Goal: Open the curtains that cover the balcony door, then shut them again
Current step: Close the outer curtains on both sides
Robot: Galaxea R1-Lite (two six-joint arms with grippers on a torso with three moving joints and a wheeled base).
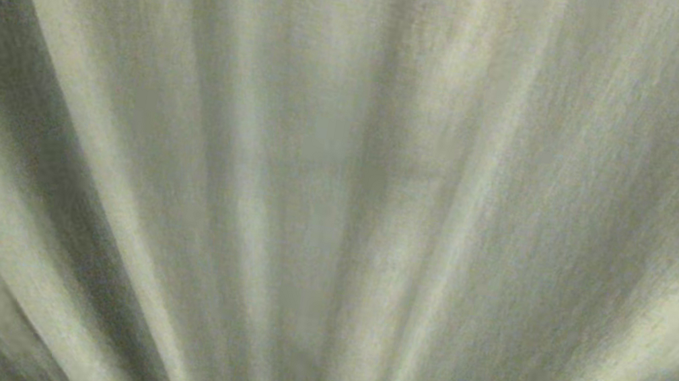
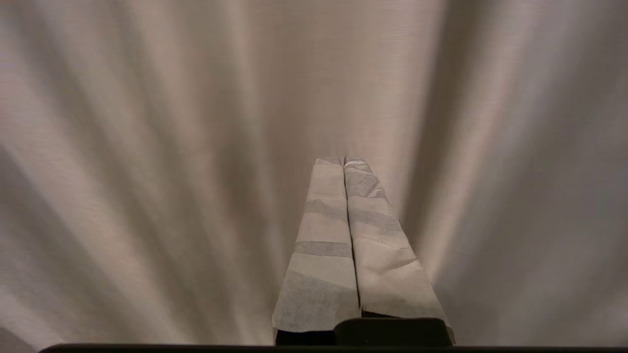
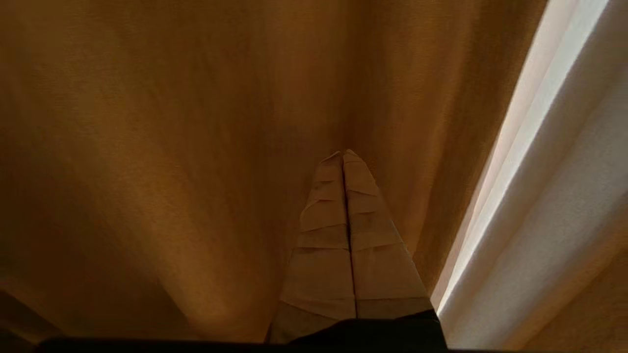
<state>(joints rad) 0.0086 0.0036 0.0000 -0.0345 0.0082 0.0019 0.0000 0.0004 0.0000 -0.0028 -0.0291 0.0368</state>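
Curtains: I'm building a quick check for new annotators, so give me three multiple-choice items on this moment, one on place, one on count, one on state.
1. What fills the head view?
A. the curtains
B. a glass door
C. a table

2. How many grippers show between the two wrist views?
A. none
B. one
C. two

3. How do the left gripper's fingers stand?
A. wide apart
B. pressed together, empty
C. shut on a handle

Key: 1 A, only folded fabric shows. 2 C, the left gripper and the right gripper each show. 3 B, the taped fingers meet with nothing between.
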